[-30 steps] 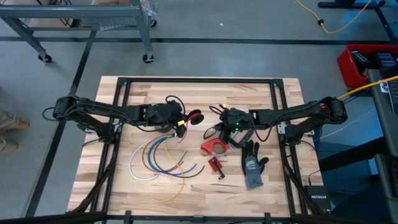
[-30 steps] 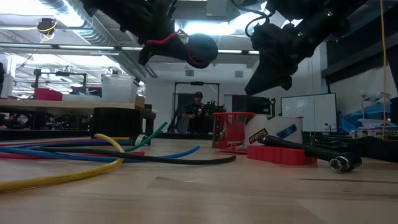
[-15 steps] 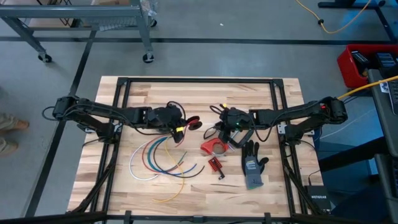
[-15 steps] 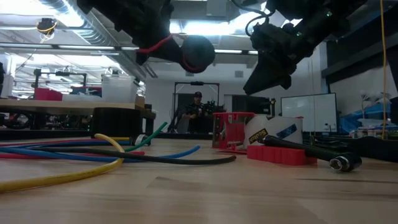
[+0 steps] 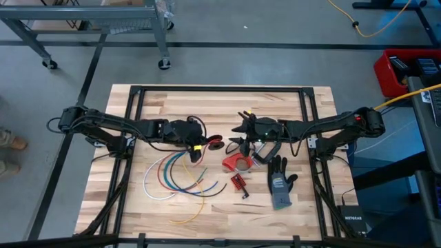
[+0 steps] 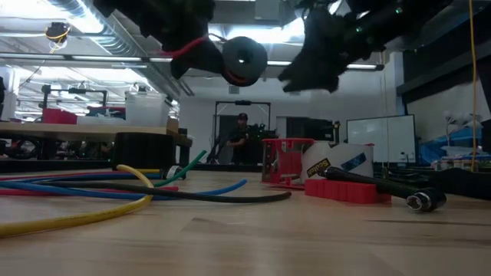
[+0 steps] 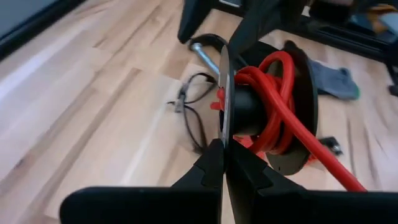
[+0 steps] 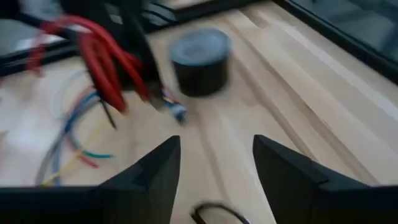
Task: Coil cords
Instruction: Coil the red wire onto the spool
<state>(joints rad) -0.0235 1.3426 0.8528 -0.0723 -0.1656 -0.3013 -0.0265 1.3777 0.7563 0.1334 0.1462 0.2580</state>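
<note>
High view: wooden surface (image 5: 158, 213) with both arms reaching toward its middle from either side. Left gripper (image 5: 202, 141), fingers pressed together on the flange of a black spool (image 7: 273, 118); the left wrist view shows the red cord (image 7: 280, 99) wound in several turns on the spool's hub, one strand running off toward the camera. Spool held in the air above the surface, seen in the low view as a dark round disc (image 6: 244, 60) with red cord beside it. Right gripper (image 5: 242, 131), just beside the spool and apart from it, fingers spread wide with nothing between them; its two fingers (image 8: 155, 174) stand well apart in the right wrist view. Loose cords (image 5: 176, 176) lying in curved arcs on the surface near the left gripper: white, blue, red, green and yellow, the yellow one (image 5: 196, 207) reaching nearest the front edge; in the low view they run flat across the wood (image 6: 92, 192). Grey tape roll (image 8: 200, 59), upright on the surface, visible in the right wrist view. Red plastic holder (image 5: 237, 162) and small red ridged block (image 5: 238, 181), near the right gripper. Grey work glove (image 5: 280, 182), flat, palm side down, just beside the red holder. Person (image 6: 242, 134), standing far back in the room, low view.
</note>
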